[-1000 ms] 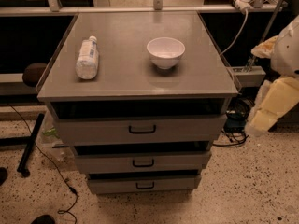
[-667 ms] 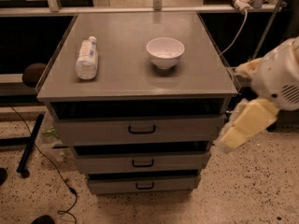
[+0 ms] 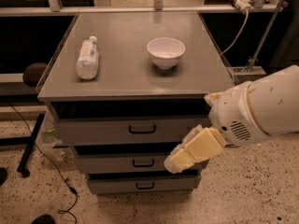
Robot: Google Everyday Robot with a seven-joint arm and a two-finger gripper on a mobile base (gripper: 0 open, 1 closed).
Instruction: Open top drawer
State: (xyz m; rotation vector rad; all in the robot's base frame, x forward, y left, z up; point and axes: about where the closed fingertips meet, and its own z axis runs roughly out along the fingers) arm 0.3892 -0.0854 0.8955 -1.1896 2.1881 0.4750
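- My gripper (image 3: 180, 157), blocky cream padding with worn, rough edges, hangs low in front of the cabinet's right side; I cannot tell whether it is open or closed
- Behind it my wrist (image 3: 252, 111) is a smooth white rounded shell with a small slotted vent, cut off by the right edge
- Speckled terrazzo floor (image 3: 243, 190), with a thin black cable (image 3: 56, 171) snaking at left
- Bottom drawer (image 3: 117, 185) and middle drawer (image 3: 107, 163): matte grey metal, short fronts, black loop handles; my gripper covers the middle one's right end
- Top drawer (image 3: 103, 130) sits just under the tabletop, with a dark gap above its tall flat grey front; its handle (image 3: 142, 129) is at centre, up and left of my gripper and apart from it; its right end is hidden behind my wrist
- Tabletop (image 3: 126, 78), smooth grey, carries a clear plastic bottle (image 3: 88, 59) lying on its side at left and a round white bowl (image 3: 166, 52) upright at right, well apart
- Beyond runs a metal rail (image 3: 140, 8); the space under it is too dark to read
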